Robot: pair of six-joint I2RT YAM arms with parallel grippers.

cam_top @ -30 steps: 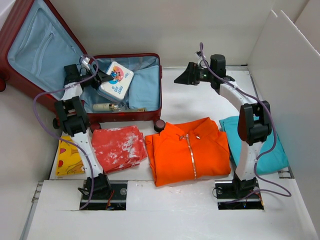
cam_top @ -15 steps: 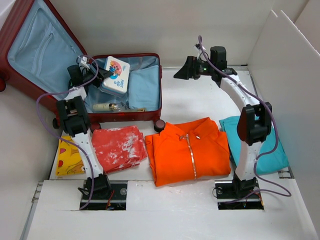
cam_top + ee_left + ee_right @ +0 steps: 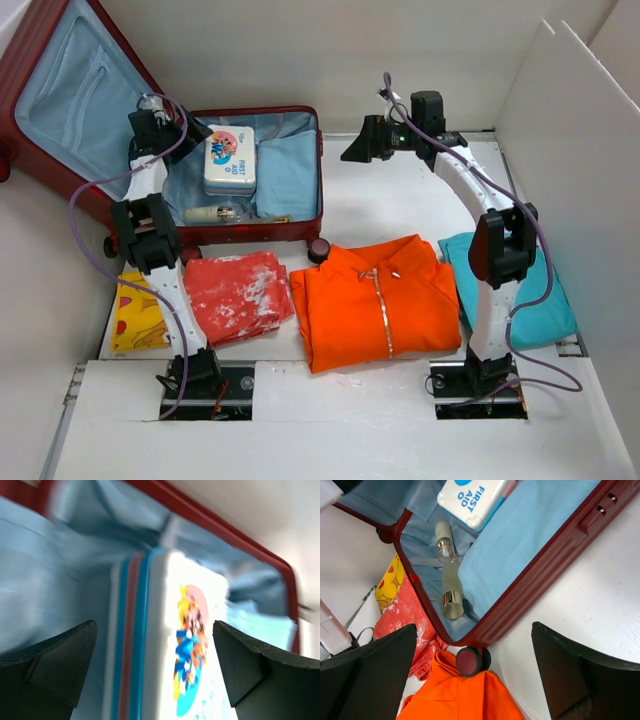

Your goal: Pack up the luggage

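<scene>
Bright, even overhead light; the white table (image 3: 380,200) is nearly blown out, with soft, short shadows. Top view sharp. Left wrist view smeared by motion blur, first-aid box (image 3: 185,645) washed out. Right wrist view crisp, but the fingers (image 3: 365,675) at the edges are dark and soft.

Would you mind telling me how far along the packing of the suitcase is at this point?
Done: the first aid box and a bottle lie inside the luggage. In hand: nothing; the left gripper is open by the box, and the right gripper is open and empty beside the luggage. Left: the orange jacket, red cloth, teal garment and yellow item are outside it.
</scene>
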